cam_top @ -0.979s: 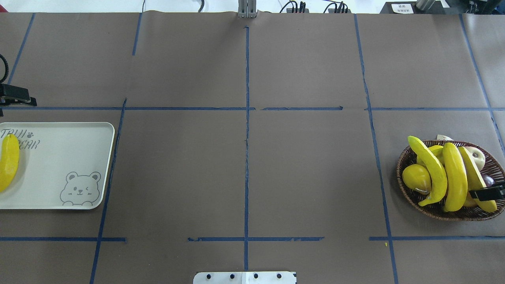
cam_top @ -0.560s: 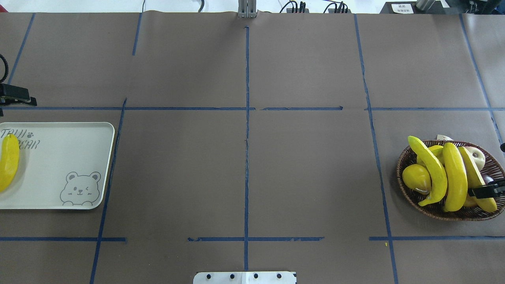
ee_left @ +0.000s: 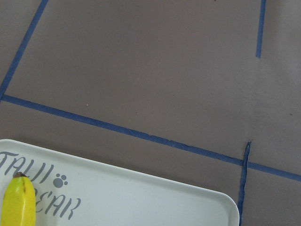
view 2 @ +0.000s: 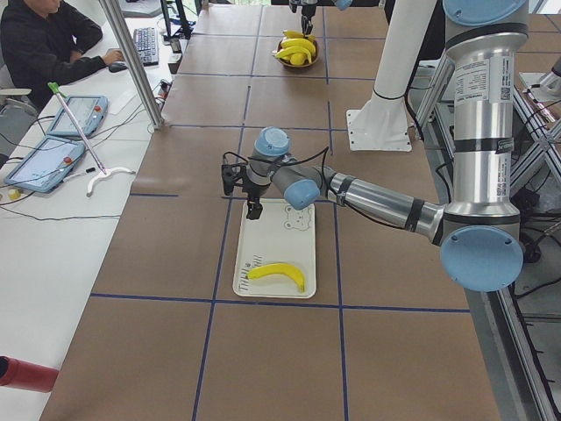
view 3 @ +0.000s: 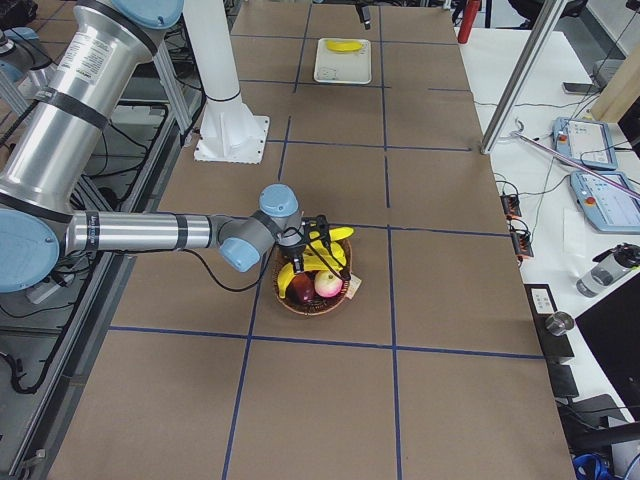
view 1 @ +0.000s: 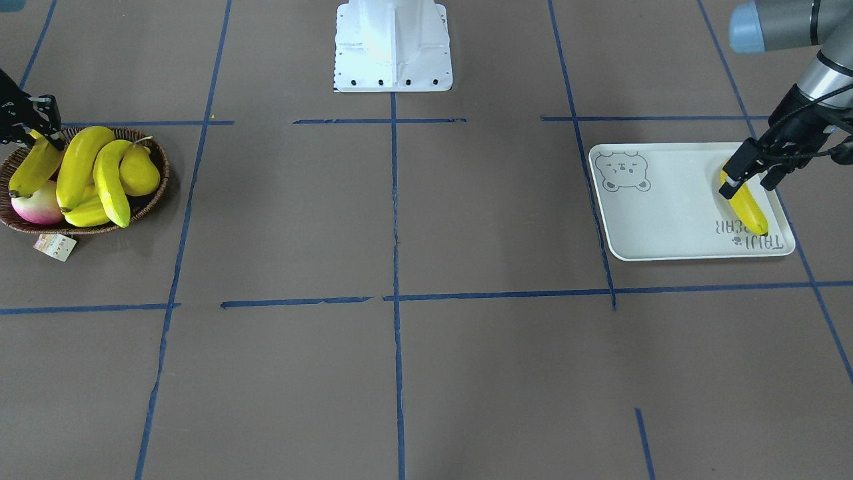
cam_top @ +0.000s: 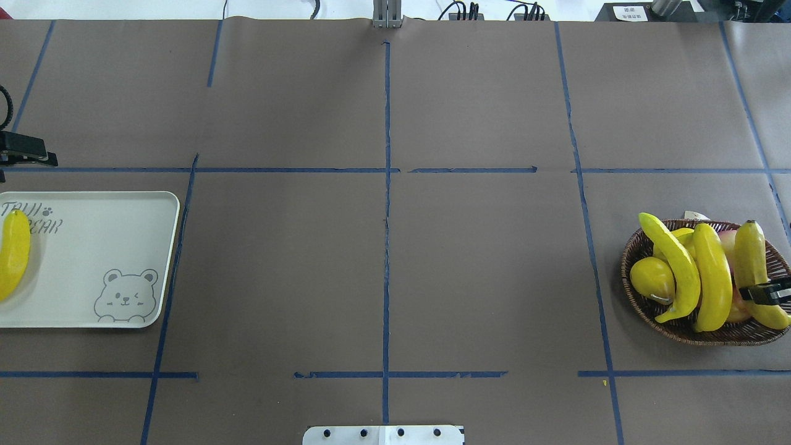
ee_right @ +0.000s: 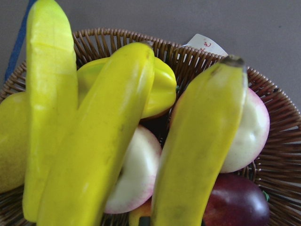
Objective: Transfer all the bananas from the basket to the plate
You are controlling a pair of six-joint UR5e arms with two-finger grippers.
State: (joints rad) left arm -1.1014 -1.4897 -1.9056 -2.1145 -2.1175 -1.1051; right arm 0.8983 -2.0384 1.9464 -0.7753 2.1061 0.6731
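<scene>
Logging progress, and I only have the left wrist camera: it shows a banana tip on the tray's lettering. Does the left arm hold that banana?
Observer: No. The left gripper hangs above the plate with its jaws open, and the banana on the plate lies free.
Operator: How many remain in the basket?
Observer: Three. Going by the overhead view, the basket holds the left banana, the middle banana and the right banana.
Operator: Is the right arm on one of them?
Observer: Yes. The right gripper has its jaws closed across the right banana.
</scene>
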